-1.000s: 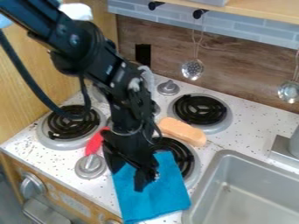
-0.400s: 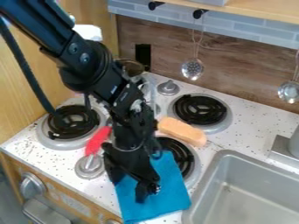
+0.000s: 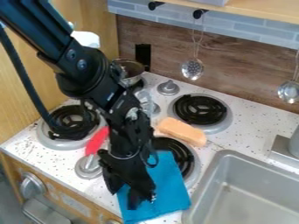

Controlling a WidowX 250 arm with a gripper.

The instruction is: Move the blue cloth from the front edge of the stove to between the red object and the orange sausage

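Note:
The black gripper (image 3: 123, 197) points down over the left part of a blue cloth (image 3: 165, 190), low in the view and left of the sink. Its two fingers stand apart, with some of the cloth showing between them; whether the tips touch the cloth I cannot tell. The cloth lies flat on the counter and over the edge of the front right burner (image 3: 188, 159). Behind the gripper, an orange-tan block (image 3: 182, 131) rests by that burner. A red utensil (image 3: 96, 141) lies left of the arm, partly over a burner knob.
A grey sink (image 3: 219, 168) takes up the lower right, with a faucet base (image 3: 283, 148) behind it. A metal pot (image 3: 130, 70) stands at the back left of the stove. Two ladles hang on the back wall, one a slotted ladle (image 3: 192, 69). Silver knobs (image 3: 168, 88) rise between the burners.
The gripper has moved down in the view and slightly left, toward the front edge of the counter. The pot behind the arm has come into sight. The cloth's left edge looks slightly shifted.

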